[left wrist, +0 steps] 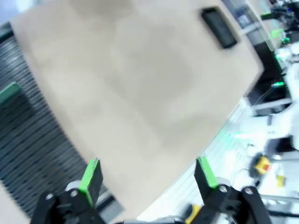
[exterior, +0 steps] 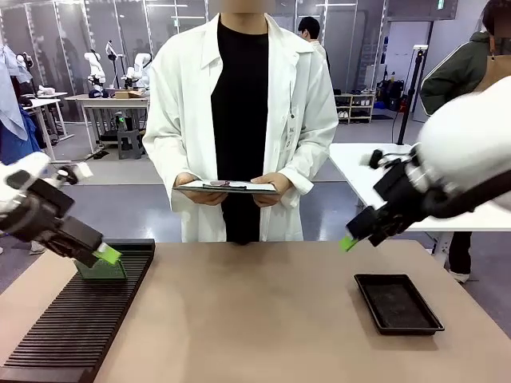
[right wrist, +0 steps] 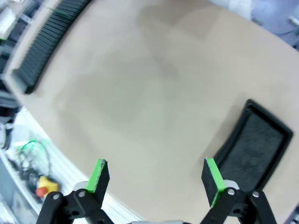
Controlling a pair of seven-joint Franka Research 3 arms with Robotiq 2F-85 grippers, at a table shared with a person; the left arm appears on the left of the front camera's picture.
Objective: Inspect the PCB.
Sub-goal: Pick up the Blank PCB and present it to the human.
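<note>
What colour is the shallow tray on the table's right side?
The tray is black, clearest in the front view.

- Counter (exterior: 255,319): smooth, matt tan top.
- Rack (exterior: 64,335): black, matt, finely ribbed, plastic-like.
- Tray (exterior: 398,305): black, with a dull grainy floor and a smoother rim.
- PCB (exterior: 100,272): green, matt face.
- Left gripper (left wrist: 147,164), right gripper (right wrist: 154,164): matt black bodies, bright green pads on the jaws.
- Right arm (exterior: 471,136): glossy white shell.
- Person's coat (exterior: 188,112): white cloth.
- Clipboard (exterior: 227,187): bears white paper.

Grey floor (exterior: 128,207), white bench (exterior: 100,102) far L, white table (exterior: 359,171) R, panelled wall (exterior: 56,40) at bk.
</note>
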